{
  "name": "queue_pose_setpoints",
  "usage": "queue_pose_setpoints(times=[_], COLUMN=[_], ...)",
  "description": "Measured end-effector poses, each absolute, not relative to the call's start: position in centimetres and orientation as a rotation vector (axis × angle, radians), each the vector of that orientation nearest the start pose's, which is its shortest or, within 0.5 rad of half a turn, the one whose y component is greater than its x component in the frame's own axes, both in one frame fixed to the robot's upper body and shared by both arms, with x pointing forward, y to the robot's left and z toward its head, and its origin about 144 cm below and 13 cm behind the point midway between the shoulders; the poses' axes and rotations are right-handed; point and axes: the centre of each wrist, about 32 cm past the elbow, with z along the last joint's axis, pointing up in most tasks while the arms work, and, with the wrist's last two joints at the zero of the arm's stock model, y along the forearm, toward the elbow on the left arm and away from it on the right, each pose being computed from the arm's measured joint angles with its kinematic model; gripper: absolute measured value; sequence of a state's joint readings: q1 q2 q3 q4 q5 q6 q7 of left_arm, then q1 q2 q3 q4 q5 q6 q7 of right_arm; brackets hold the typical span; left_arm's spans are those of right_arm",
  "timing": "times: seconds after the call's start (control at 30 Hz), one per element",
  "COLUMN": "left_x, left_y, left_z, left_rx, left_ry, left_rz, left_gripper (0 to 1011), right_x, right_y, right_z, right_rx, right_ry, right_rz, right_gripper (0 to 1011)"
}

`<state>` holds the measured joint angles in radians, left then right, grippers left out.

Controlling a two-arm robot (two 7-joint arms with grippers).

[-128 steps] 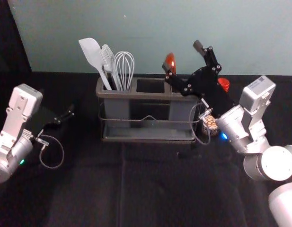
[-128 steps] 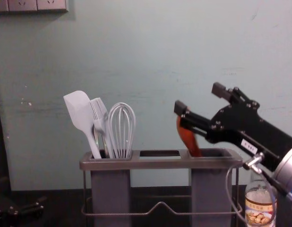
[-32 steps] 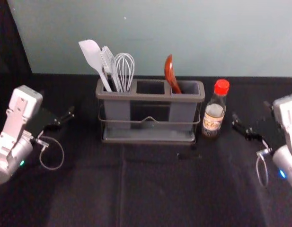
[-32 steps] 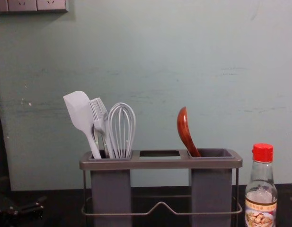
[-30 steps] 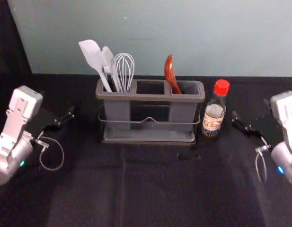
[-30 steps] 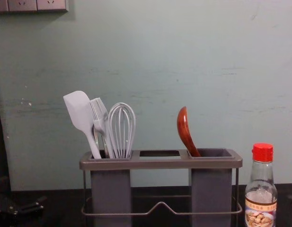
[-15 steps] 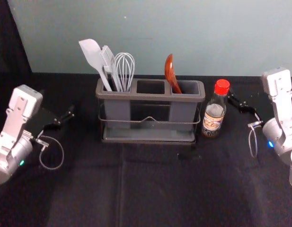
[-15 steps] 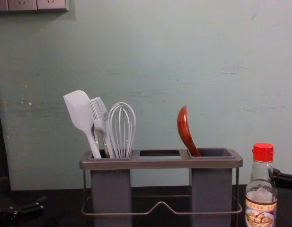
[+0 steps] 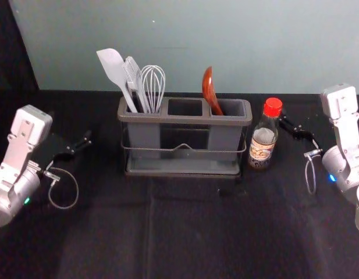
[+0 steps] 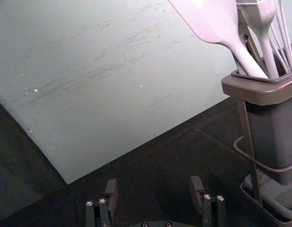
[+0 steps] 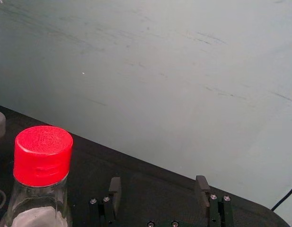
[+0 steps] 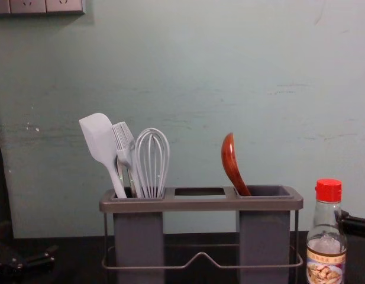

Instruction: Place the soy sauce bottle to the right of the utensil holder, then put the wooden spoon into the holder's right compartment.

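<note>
The wooden spoon leans in the right compartment of the grey utensil holder, bowl end up; the chest view shows the spoon tilted left. Just right of the holder, the soy sauce bottle stands upright with its red cap on. My right gripper is behind and right of the bottle, open and empty; in its wrist view the gripper is beside the bottle. My left gripper is parked left of the holder; its wrist view shows the gripper open, holding nothing.
A white spatula, a brush and a whisk stand in the holder's left compartment. Behind the dark-covered table rises a pale wall.
From above the holder's right compartment, my right gripper has withdrawn rightward, then moved forward to beside the bottle. The spoon stays in the compartment, now in plain sight. The left arm has not moved.
</note>
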<state>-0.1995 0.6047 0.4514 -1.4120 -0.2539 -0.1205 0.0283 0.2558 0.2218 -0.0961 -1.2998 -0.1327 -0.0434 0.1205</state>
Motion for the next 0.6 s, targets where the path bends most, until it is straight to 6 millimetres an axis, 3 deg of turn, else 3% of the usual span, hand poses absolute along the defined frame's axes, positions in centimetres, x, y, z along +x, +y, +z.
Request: queue_pose_setpoints(times=[0.6], left_x=[48.86], left_y=[30.97], left_z=[113.98], left_rx=[0.304], left_ry=[-0.285], left_rz=[1.248], left_gripper=[1005], right_x=[52.97], right_y=[-28.29], right_z=[115.22], right_rx=[-0.286], right_ry=[-0.281], right_rz=[-1.388], right_gripper=[1003])
